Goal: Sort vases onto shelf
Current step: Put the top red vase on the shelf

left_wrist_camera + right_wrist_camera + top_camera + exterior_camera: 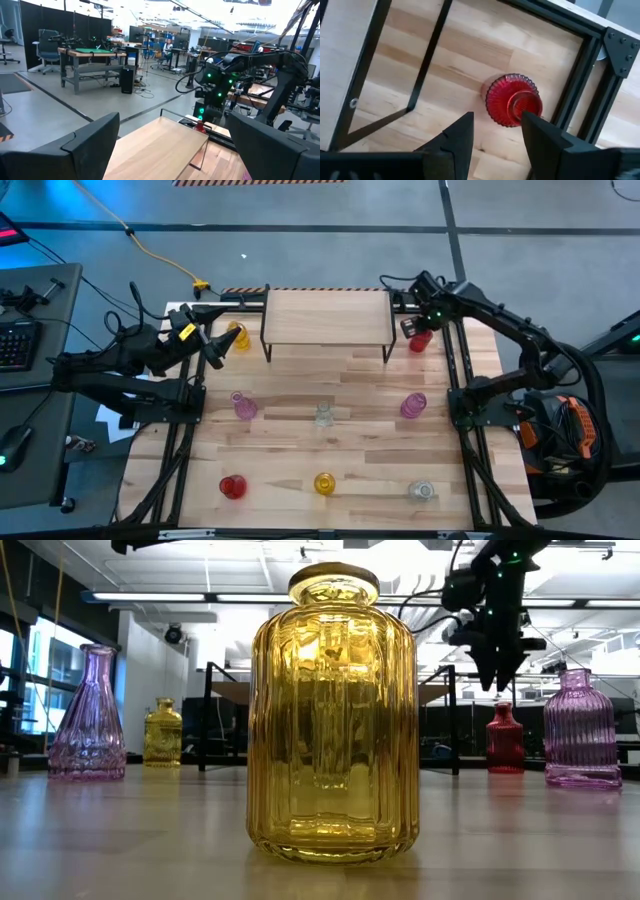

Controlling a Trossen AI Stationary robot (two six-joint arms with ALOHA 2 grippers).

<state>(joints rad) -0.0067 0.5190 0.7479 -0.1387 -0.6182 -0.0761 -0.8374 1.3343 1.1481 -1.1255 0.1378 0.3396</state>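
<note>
- The small raised light-wood shelf [327, 317] on thin black metal legs stands at the far middle of the pale wooden desk [360, 455], and its top is bare
- The right end effector [418, 326] hangs just above a ribbed red glass vase [421, 339] that stands on the desk just right of the shelf, close to the black frame rail [462, 360]
- In the right wrist view the two dark fingers [461, 136] stand partly apart above that red vase [512, 100], the tip of the right-hand one by its neck, gripping nothing; the vase is upright on the desk
- The left end effector [213, 347] is raised near the shelf's left end with its fingers [85, 145] spread wide and nothing between them; a yellow glass vase [237, 337] stands on the desk just beside it
- On the middle row stand a pink glass vase [244, 406] at left, a clear glass vase [323, 415] in the centre and a second pink glass vase [413, 406] at right
- On the near row stand a second red glass vase [232, 486], a second yellow ribbed glass vase [325, 483] and a second clear glass vase [422, 491]
- All eight vases are on the desk, well apart from each other
</note>
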